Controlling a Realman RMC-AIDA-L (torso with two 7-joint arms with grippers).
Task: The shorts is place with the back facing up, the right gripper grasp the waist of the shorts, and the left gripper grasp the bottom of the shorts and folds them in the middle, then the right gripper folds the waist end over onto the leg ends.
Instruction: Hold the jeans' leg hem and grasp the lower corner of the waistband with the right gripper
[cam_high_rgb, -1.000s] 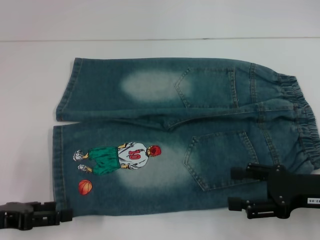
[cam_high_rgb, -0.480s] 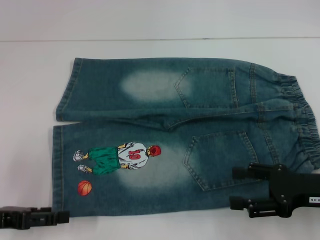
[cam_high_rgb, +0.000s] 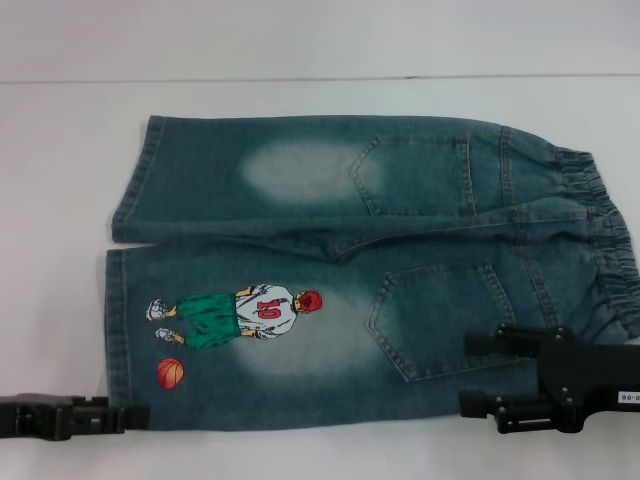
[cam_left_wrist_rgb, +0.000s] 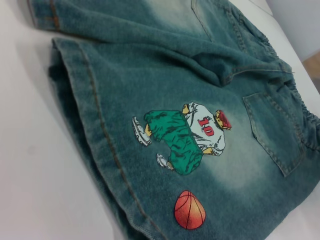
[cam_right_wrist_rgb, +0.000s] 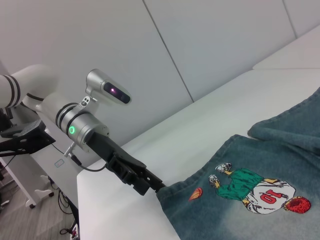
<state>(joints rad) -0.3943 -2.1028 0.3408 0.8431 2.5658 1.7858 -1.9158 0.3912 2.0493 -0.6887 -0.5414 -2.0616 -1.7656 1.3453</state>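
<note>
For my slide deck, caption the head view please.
Denim shorts lie flat, left gripper at the near hem corner, open right gripper near the waist.

The right gripper (cam_high_rgb: 478, 375) body and the elastic waistband (cam_high_rgb: 612, 255) run off frame at 3 o'clock.

The left gripper (cam_right_wrist_rgb: 159, 188) reaches in low over the white worktop (cam_right_wrist_rgb: 120, 210), its silver wrist showing a green ring light and a thin grey cable. The black jaws meet the near corner of the shorts (cam_right_wrist_rgb: 280, 200) at the hem — they are open, not pinching the cloth. Just past the jaws, on the denim, lies a small orange basketball print (cam_right_wrist_rgb: 196, 194), and beyond it the cartoon player (cam_right_wrist_rgb: 255, 189) — green shorts, white number 10 shirt, red cap.
</note>
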